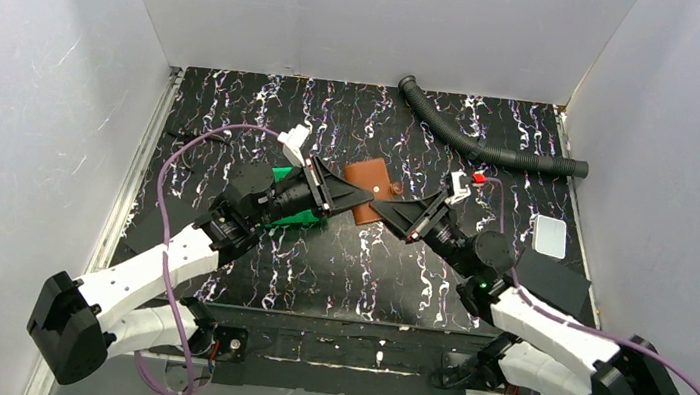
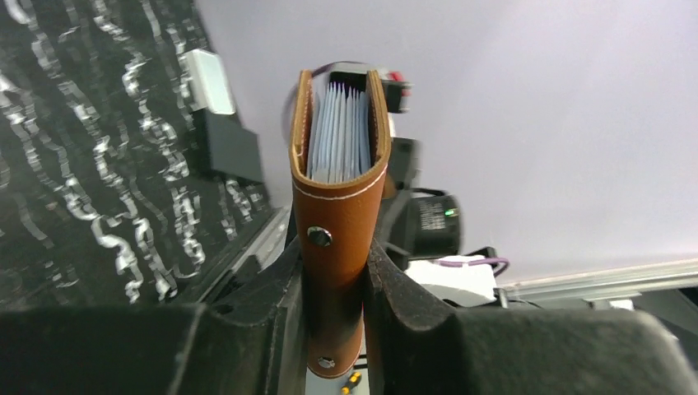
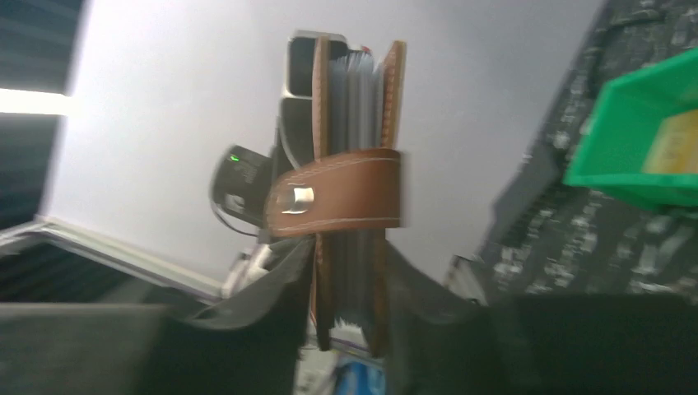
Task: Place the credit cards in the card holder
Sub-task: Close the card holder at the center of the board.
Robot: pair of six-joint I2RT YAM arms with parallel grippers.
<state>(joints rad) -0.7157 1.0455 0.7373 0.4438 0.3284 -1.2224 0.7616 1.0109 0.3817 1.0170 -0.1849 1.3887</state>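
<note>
Left claw and right claw both pinch the card holder, its lower end still showing; right view blurred.

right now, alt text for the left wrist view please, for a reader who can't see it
A brown leather card holder is clamped between the black fingers of the left gripper, its open top showing a stack of pale inner pockets. Behind it are a black marbled table at left and a pale wall.
</note>
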